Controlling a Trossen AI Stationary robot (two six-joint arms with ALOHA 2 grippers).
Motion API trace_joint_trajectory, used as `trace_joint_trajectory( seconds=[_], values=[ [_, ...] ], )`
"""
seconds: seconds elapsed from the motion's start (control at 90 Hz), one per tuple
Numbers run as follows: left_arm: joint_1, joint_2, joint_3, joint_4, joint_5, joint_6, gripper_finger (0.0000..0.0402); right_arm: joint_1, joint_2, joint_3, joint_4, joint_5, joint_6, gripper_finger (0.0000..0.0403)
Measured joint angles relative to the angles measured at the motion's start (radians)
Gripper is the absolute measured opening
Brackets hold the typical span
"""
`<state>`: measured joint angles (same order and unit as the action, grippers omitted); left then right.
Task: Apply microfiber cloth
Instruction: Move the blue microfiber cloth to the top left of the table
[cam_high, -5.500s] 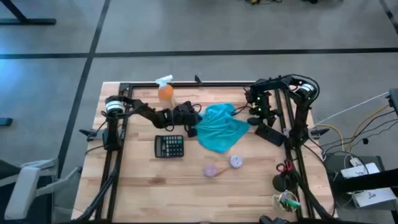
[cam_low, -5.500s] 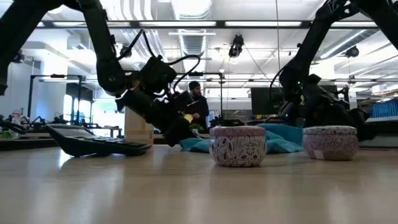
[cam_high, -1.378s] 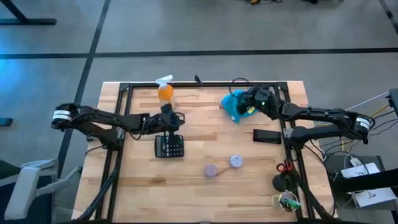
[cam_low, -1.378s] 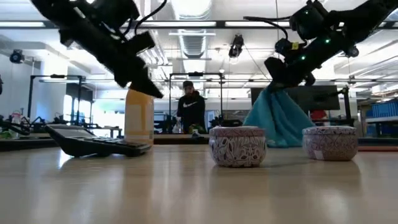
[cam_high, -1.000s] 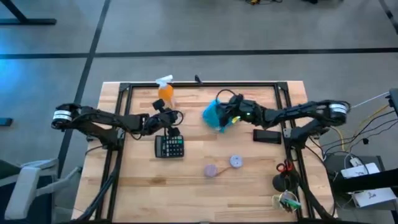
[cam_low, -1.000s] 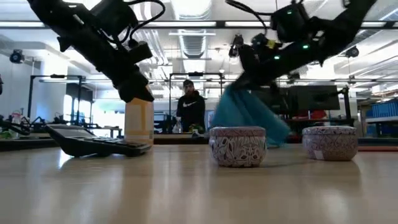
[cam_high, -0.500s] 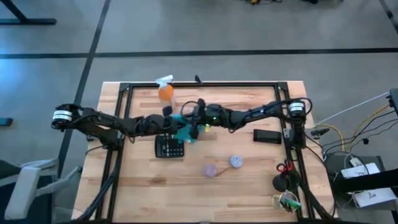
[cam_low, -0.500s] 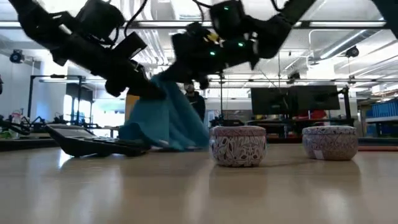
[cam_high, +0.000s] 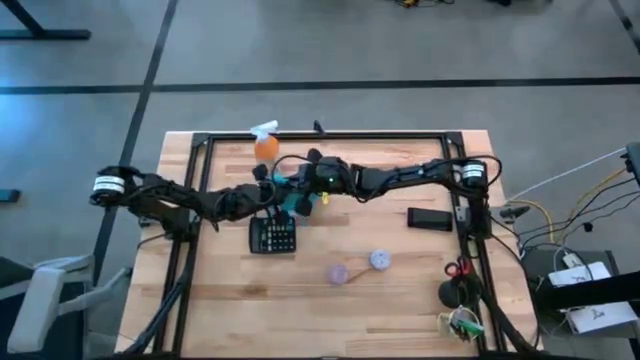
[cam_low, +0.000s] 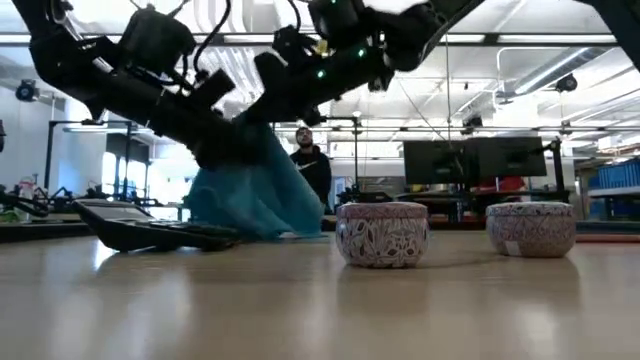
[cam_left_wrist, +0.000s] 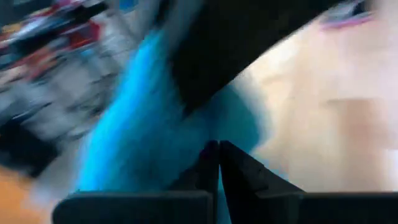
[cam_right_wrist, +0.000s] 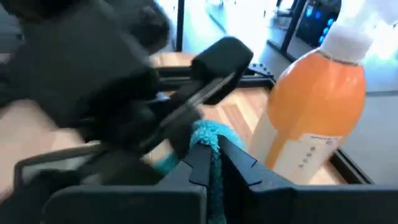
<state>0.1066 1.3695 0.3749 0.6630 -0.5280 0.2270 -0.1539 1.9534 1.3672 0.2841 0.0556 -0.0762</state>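
On the pale wooden tabletop (cam_high: 400, 290), nearest the low camera, stand two small patterned tins (cam_low: 382, 234), side by side but apart; from above they sit at about five o'clock of the table's middle. Just beyond, at roughly nine o'clock of centre, lies a black calculator (cam_high: 272, 235). Above its far edge the microfiber cloth (cam_low: 255, 195) hangs in a teal bunch, its lower folds draping down to the surface beside the calculator. The right tool (cam_high: 303, 190) is pinched narrow on the cloth's top, as its wrist view shows teal fabric between the fingers. The left tool (cam_high: 262, 194) is right against the cloth from the other side; its fingers look nearly closed in a blurred wrist view, but whether they grip fabric I cannot tell. Behind, near twelve o'clock, stands an orange spray bottle (cam_high: 265, 143). A dark flat object (cam_high: 430, 218) lies at three o'clock. Far back, a person (cam_low: 312, 165) stands in a workshop under ceiling lights.
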Motion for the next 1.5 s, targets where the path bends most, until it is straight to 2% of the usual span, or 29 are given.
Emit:
trace_joint_trajectory(
  seconds=[0.167, 0.267, 0.456, 0.689, 0.778, 0.844, 0.944, 1.078, 1.356, 1.5],
  values=[
    [0.042, 0.062, -0.004, 0.127, 0.051, -0.025, 0.0, 0.001, -0.009, -0.003, -0.07, -0.002, 0.039, 0.0001],
    [0.067, 0.111, -0.005, 0.187, 0.085, -0.048, 0.0, 0.003, -0.009, -0.003, -0.13, -0.002, 0.071, 0.0015],
    [0.104, 0.167, -0.006, 0.234, 0.092, -0.092, 0.0, -0.001, -0.016, -0.003, -0.239, 0.003, 0.11, 0.0078],
    [0.143, 0.155, -0.021, 0.316, 0.092, -0.199, 0.0, -0.014, -0.067, -0.003, -0.378, 0.112, 0.144, 0.0157],
    [0.152, 0.161, -0.033, 0.371, 0.092, -0.243, 0.0, -0.013, -0.083, -0.004, -0.421, 0.143, 0.142, 0.0176],
    [0.154, 0.191, -0.034, 0.476, 0.092, -0.291, 0.0, -0.01, -0.09, -0.004, -0.422, 0.152, 0.14, 0.0185],
    [0.154, 0.275, -0.034, 0.646, 0.084, -0.299, 0.0, -0.007, -0.091, -0.004, -0.423, 0.154, 0.15, 0.0191],
    [0.157, 0.423, -0.007, 0.784, -0.017, -0.289, 0.0, -0.003, -0.091, -0.004, -0.428, 0.154, 0.163, 0.0188],
    [0.158, 0.64, 0.103, 0.802, -0.071, -0.318, 0.0, 0.005, -0.091, -0.004, -0.435, 0.153, 0.163, 0.0172],
    [0.157, 0.703, 0.139, 0.801, -0.196, -0.319, 0.0, 0.016, -0.091, -0.004, -0.438, 0.154, 0.159, 0.0164]
  ],
)
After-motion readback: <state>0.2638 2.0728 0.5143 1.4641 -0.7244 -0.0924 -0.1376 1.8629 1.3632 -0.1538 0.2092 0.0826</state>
